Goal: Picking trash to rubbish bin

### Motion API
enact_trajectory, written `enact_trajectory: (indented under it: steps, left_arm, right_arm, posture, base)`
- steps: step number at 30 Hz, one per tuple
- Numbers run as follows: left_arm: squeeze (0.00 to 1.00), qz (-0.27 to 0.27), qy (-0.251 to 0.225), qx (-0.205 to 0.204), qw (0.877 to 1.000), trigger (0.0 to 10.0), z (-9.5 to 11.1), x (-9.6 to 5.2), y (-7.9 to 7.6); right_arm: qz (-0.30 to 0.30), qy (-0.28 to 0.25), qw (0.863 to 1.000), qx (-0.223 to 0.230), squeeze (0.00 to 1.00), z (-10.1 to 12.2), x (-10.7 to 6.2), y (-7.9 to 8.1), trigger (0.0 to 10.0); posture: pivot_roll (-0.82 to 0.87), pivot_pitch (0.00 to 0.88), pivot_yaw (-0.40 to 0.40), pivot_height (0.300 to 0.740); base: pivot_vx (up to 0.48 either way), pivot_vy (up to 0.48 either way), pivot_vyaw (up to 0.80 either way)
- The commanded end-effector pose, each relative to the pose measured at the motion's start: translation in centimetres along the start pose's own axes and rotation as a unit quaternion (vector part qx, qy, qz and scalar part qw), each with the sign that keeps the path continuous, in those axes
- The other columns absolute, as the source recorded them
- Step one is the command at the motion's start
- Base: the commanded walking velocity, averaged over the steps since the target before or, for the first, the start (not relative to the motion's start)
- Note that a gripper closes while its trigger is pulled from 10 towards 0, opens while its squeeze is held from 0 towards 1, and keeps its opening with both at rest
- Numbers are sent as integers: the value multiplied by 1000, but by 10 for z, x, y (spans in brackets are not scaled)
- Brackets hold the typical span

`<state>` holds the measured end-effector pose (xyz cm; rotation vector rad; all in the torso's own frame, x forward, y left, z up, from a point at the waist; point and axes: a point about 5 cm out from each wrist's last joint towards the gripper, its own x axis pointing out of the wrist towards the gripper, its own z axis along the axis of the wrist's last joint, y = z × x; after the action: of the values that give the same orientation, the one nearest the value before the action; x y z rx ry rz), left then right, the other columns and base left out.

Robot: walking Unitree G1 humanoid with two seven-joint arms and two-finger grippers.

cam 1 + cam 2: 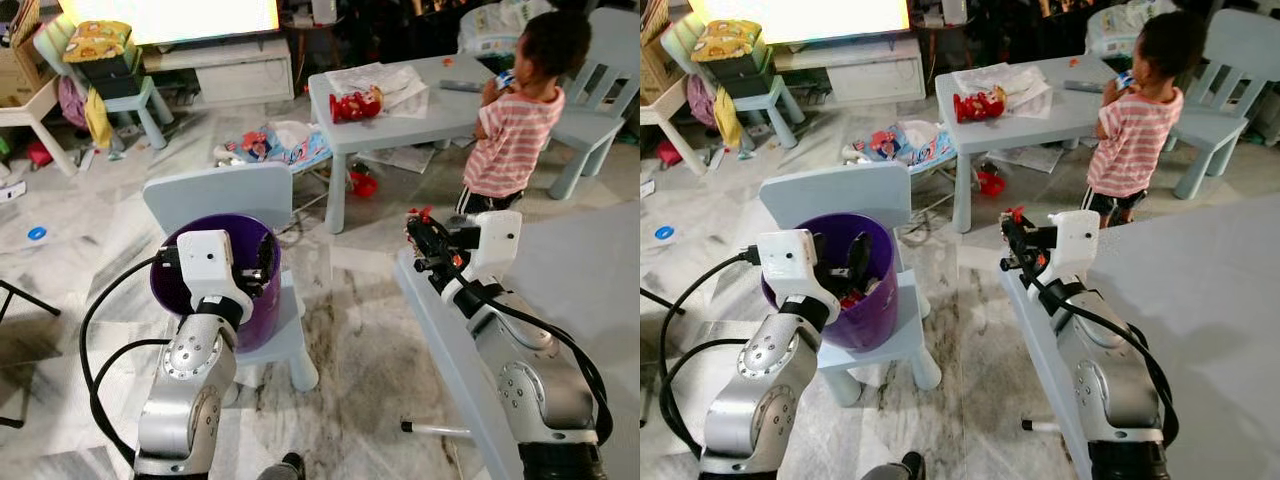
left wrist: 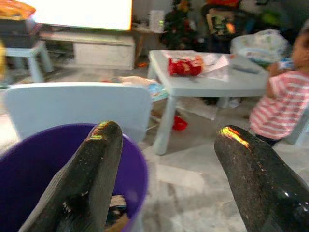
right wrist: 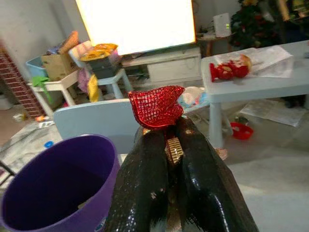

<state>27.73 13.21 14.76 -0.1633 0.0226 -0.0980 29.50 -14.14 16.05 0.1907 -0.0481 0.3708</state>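
Observation:
A purple rubbish bin [image 1: 868,312] stands on the seat of a small pale blue chair [image 1: 215,195]. My left gripper [image 1: 840,262] hangs open over the bin's mouth, its two black fingers [image 2: 99,159] spread wide with nothing between them; a few scraps lie at the bottom of the bin [image 2: 29,164]. My right gripper [image 3: 170,131] is shut on a scrap of red mesh wrapper [image 3: 155,106], held in the air to the right of the bin [image 3: 53,193] and above the floor. From the head, that gripper [image 1: 420,228] sits level with the bin's rim.
A child in a striped shirt [image 1: 510,130] stands at a pale blue table [image 1: 450,110] bearing red packaging [image 1: 355,103] and paper. A grey bench [image 1: 590,290] lies under my right arm. Litter [image 1: 280,142] lies on the floor behind the chair, and black cables [image 1: 95,340] loop by my left arm.

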Motion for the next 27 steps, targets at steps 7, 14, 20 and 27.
enact_trajectory:
  steps: [7,14,20,27]
  left_arm:
    - [0,0,4,-5,1000,10000,0,0,-1]
    - [0,-1,6,-9,1000,10000,0,0,-1]
    - [0,-5,9,-11,1000,10000,-1,1,-1]
    - [0,-7,10,-12,1000,10000,-1,2,-1]
  right_arm:
    - [-2,-14,1000,6,0,7,-2,0,0]
    - [-5,-14,1000,10,0,7,-3,0,0]
    - [-6,-15,1000,11,0,8,-2,0,0]
    - [-3,-17,1000,12,0,8,-2,0,0]
  posture:
    - [31,87,17,740]
    - [32,89,17,740]
    - [30,84,21,740]
    - [31,79,20,740]
  base:
    - [0,0,459]
    - [0,0,0]
    - [0,0,0]
    - [0,0,0]
